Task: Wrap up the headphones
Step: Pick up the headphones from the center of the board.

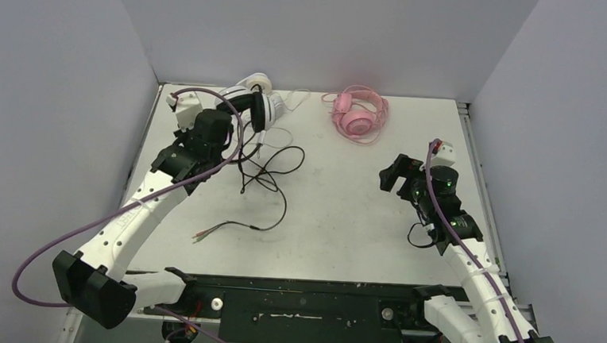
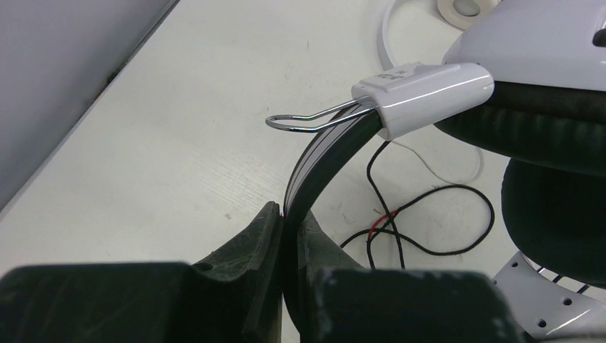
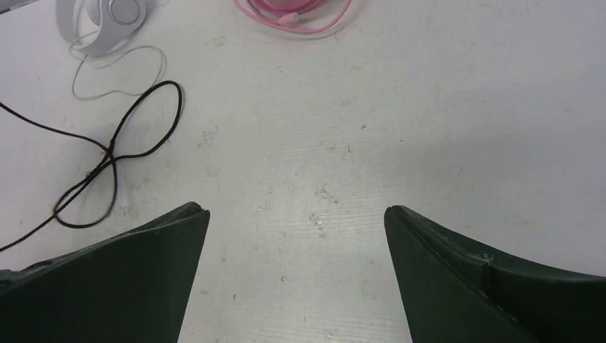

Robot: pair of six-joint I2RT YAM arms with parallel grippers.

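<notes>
While the left end effector [image 2: 288, 223] pinches the flat, glossy black headband [image 2: 321, 153] of the black-and-white headset [image 1: 256, 107] at the far-left corner of the scuffed white counter [image 3: 429, 107], its thin cable [image 1: 275, 174] lies in loose loops; the right end effector [image 3: 296, 218] gapes wide.

White tabletop [image 1: 345, 222] with faint scuffs and specks, plain grey walls [image 1: 317, 29] closing it in at left, back and right, black mounting plate [image 1: 307, 319] along its near edge
</notes>
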